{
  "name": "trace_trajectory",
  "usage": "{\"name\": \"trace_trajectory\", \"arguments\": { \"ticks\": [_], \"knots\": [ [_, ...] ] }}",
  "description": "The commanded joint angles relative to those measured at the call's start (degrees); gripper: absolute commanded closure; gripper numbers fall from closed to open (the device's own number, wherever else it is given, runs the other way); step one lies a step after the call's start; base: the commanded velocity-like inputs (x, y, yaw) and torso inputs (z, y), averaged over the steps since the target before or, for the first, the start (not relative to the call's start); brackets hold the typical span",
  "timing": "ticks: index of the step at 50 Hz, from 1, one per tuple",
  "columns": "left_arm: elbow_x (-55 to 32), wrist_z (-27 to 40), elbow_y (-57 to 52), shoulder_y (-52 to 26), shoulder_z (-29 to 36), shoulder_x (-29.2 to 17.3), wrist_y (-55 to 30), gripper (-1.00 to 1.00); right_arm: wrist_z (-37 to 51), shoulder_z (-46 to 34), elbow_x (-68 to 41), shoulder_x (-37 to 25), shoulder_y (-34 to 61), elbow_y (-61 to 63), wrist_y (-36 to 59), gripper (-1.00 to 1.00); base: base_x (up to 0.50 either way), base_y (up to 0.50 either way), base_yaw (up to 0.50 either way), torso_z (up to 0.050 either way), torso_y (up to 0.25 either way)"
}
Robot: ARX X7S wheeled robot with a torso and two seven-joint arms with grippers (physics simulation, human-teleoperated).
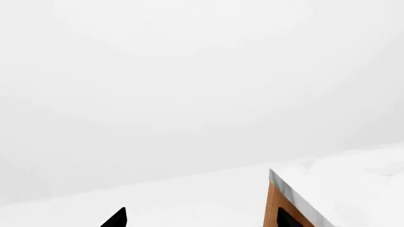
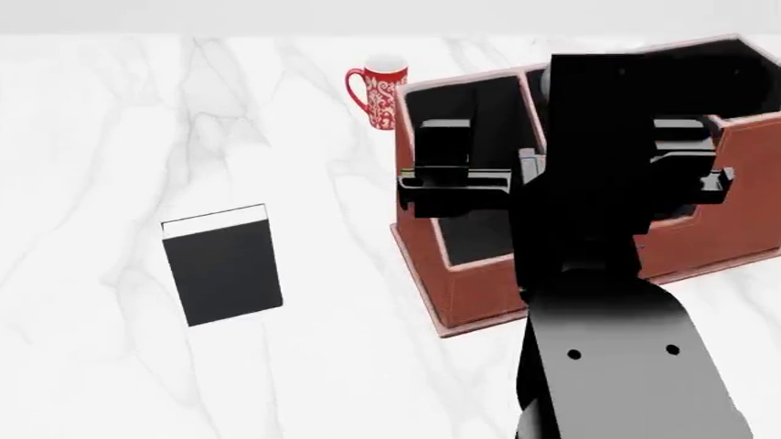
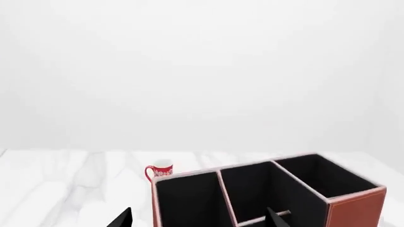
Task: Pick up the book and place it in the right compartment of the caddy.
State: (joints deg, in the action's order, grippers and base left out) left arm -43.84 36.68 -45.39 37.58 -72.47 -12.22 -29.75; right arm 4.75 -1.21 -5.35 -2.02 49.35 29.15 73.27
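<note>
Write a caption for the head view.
Black book stands upright on the marble table, left of the caddy and mug.

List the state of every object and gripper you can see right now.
book: closed, standing upright on the marble table, apart from the caddy, not held.
caddy: upright, visible compartments empty.
red mug: upright, beside the caddy's far corner.
right gripper: above the caddy, holding nothing; opening cannot be judged.
left gripper: both fingertips show, apart, with nothing between them.
</note>
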Motion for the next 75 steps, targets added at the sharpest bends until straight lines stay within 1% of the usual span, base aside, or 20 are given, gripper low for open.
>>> {"name": "trace_trajectory", "arguments": {
  "ticks": [1,6,17,29,39,58,75],
  "knots": [
    [-3.57,1.47,-2.86,2.92,-8.62,-0.28,-1.69,-1.0,1.03,0.51,-1.05,0.15,6.08,0.91,6.51,-1.0,0.5,0.0,0.0,0.0,0.0],
    [-3.75,1.08,-2.94,2.7,-9.45,-0.09,-1.92,-1.0,1.73,0.02,-1.68,-0.07,6.85,0.7,6.99,-1.0,0.5,0.0,0.0,0.0,0.0],
    [-2.42,0.01,-2.73,1.7,-9.05,0.46,-2.24,-1.0,3.08,0.45,-2.69,-0.33,8.56,-0.73,7.18,-1.0,0.5,0.0,0.0,0.0,0.0],
    [-1.6,-1.32,-2.61,1.2,-9.69,1.29,-2.33,-1.0,4.03,-0.33,-3.83,-0.81,7.86,-1.75,6.06,-1.0,0.5,0.0,0.0,0.0,0.001],
    [-0.42,-1.66,-2.79,0.36,-8.97,1.27,-2.8,-1.0,4.58,-0.57,-4.82,-1.18,7.71,-1.89,5.88,-1.0,0.5,0.0,0.0,0.0,0.001],
    [-0.82,-2.31,-3.09,-0.23,-10.32,1.1,-3.81,-1.0,5.79,-1.38,-6.44,-1.51,7.95,-2.09,6.56,-1.0,0.5,0.0,0.0,0.0,0.001],
    [0.31,-2.99,-3.3,-1.13,-9.65,1.34,-4.19,-1.0,6.45,-2.4,-7.82,-2.14,7.6,-1.38,6.24,-1.0,0.0,0.0,0.0,0.0,0.001]
  ]
}}
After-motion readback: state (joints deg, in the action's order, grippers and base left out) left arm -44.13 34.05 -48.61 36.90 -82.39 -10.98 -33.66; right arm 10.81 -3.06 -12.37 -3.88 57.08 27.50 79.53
